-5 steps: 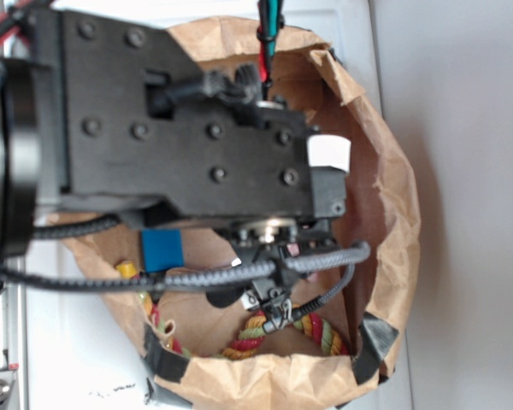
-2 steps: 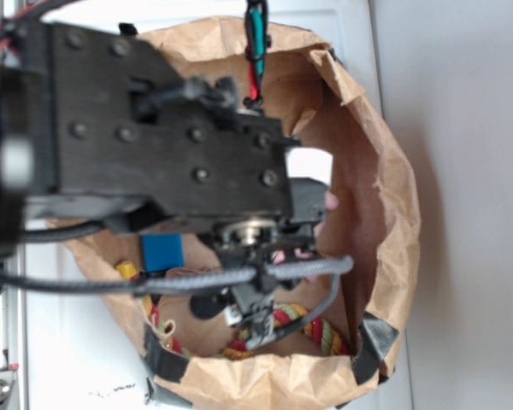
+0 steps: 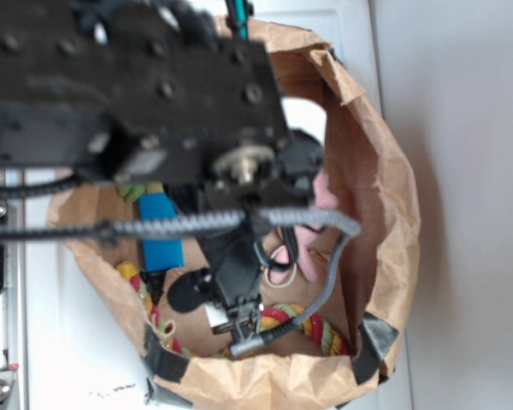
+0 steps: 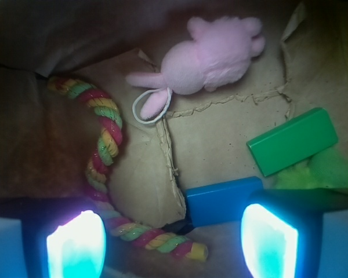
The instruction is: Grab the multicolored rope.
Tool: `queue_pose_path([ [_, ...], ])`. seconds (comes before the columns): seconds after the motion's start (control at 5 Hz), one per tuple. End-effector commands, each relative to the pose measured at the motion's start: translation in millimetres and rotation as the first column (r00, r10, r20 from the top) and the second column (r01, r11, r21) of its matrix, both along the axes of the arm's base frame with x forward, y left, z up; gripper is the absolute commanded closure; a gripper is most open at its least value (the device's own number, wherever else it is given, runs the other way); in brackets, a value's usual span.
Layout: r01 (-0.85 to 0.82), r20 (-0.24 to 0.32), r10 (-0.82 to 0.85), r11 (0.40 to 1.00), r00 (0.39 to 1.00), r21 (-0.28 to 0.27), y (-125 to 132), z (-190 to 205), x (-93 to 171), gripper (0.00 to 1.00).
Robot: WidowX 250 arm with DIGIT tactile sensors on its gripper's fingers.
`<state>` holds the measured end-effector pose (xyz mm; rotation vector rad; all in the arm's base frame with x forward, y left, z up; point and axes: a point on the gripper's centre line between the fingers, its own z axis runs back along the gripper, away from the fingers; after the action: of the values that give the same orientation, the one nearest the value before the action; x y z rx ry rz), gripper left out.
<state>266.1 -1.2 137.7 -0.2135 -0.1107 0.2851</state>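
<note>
Clearly the multicolored rope [image 4: 107, 147] is lying slack inside the brown paper bag [image 3: 393, 213], curving along the bag's wall and floor on the wrist view's left side, with its lower stretch running between the fingertips of the gripper [image 4: 171, 240], whose jaws are standing wide apart and holding nothing. Being thick twisted cotton, it is probably light, soft and grippy rather than slick, so pinching across its middle bulge looks safest. Room is tightening, with the blue block [image 4: 223, 200] just beside the rope's end, the crumpled walls pressing close, and the pink plush toy [image 4: 206, 55] and green block [image 4: 293, 141] lying farther off.
</note>
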Motion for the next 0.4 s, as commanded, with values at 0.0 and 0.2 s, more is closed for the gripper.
queue_pose_path([
  [0.0, 0.001, 0.071, -0.001, 1.000, 0.997, 0.003, 4.7, 18.7, 1.7, 0.00],
  [0.2, 0.017, 0.073, -0.016, 1.000, 0.997, -0.013, 3.0, 13.6, 1.3, 0.00],
])
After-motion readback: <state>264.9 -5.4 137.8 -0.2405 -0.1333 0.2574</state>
